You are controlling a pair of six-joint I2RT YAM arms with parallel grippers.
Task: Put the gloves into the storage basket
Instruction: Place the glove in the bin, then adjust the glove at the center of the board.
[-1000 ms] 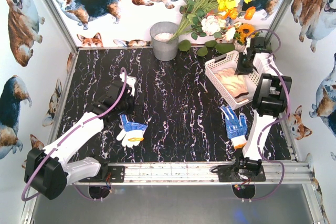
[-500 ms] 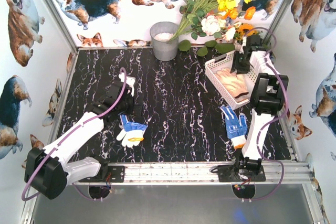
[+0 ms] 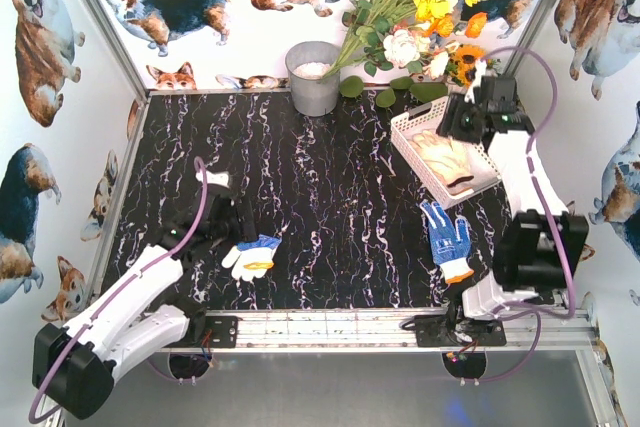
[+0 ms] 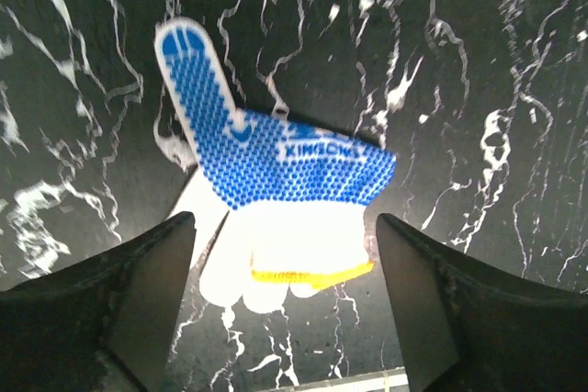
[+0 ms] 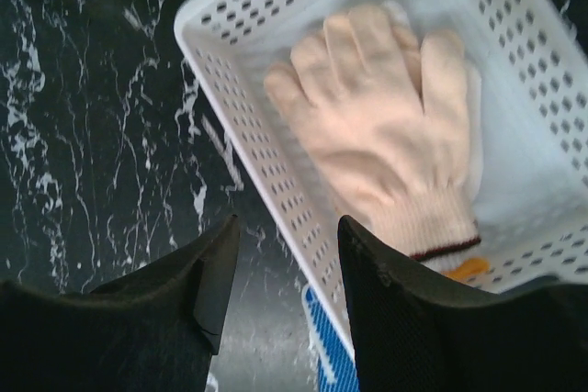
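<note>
Lying flat on the dark surface [image 4: 478,43], framed by my left fingers [image 4: 138,305] standing apart, the blue-dotted glove [image 4: 276,181] wants a straight descent and a pinch across its middle (flat knit slips, I judge), while my right fingers [image 5: 207,273] hang apart and empty above the storage basket [image 5: 234,98] holding a cream glove [image 5: 386,144].

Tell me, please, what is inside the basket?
A cream glove lies flat in the basket, an orange scrap showing beside its cuff. Whatever lies beneath the glove is covered.
</note>
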